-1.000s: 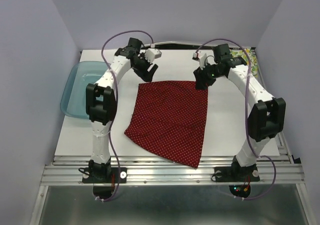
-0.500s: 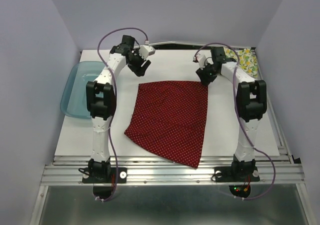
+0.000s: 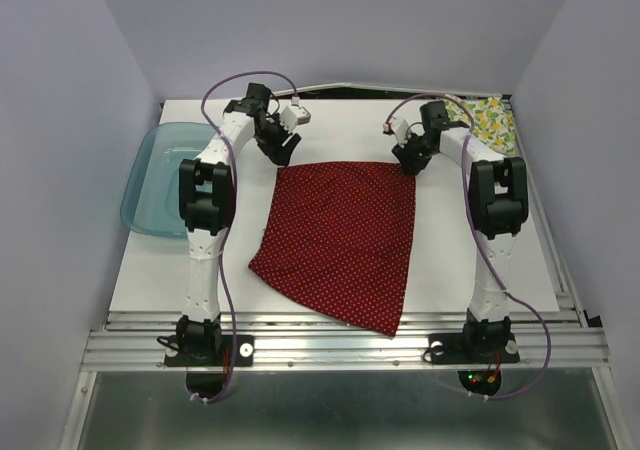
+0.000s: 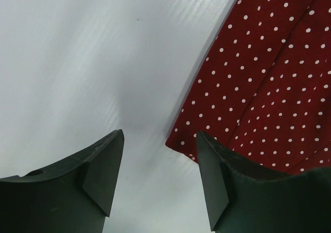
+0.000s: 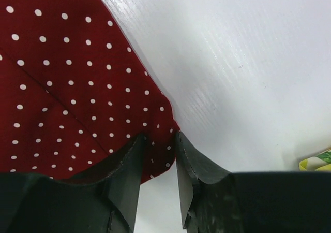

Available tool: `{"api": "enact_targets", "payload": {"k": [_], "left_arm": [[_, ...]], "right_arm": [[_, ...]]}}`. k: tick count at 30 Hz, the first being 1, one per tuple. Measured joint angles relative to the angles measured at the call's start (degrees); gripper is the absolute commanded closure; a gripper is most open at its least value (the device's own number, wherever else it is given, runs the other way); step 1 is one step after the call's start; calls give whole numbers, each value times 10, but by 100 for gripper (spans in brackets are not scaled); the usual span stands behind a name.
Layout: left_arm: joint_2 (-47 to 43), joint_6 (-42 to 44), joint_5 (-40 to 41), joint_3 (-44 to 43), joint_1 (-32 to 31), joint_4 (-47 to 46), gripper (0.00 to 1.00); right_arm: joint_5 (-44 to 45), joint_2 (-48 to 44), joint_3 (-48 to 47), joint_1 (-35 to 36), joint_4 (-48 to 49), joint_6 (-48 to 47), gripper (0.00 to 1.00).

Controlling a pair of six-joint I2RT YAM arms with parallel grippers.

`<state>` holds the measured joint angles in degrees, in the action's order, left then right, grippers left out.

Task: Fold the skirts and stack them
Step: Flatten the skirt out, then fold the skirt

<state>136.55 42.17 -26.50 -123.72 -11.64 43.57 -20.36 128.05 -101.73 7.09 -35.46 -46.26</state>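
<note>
skirts: red dotted skirt (image 3: pixel 340 240) is spread flat mid-table, cream fruit-print skirt (image 3: pixel 487 120) is set at the far right corner | left gripper (image 4: pixel 160 134): fingers are held wide apart, the far left corner just beside one | right gripper (image 5: pixel 159 135): fingers are narrowed astride the far right corner, nothing clamped | risk: the left corner could be missed on closing and the fold skewed

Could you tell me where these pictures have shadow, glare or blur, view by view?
Top external: even light, sharp, polka dots on the dark red skirt resolved, no glare on the table. Left wrist: soft grey shadow on the table beside the skirt's corner; left gripper dark against it. Right wrist: right gripper dark and featureless; cream skirt a blurred sliver.
</note>
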Motion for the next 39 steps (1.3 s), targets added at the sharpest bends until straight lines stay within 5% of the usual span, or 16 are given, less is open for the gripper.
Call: {"api": "enact_targets", "payload": {"k": [7,13,16,22,39], "left_arm": [[14,4,-13,5,-2,1,47],[24,9,-19,5,-2,8,61],[28,12,-23,5,-2,12,67],[34,13,-30,5,-2,17,100],[-24,-19,20,32,1,-102,100]], "right_arm": [[-9,0,2,0,-1,-12,72],[-11,7,-7,0,-3,-20,97],[-10,17,-25,0,-5,-20,99],[-10,35,-57,-3,-8,-15,99],[6,45,-223,-15,-3,9,99]]}}
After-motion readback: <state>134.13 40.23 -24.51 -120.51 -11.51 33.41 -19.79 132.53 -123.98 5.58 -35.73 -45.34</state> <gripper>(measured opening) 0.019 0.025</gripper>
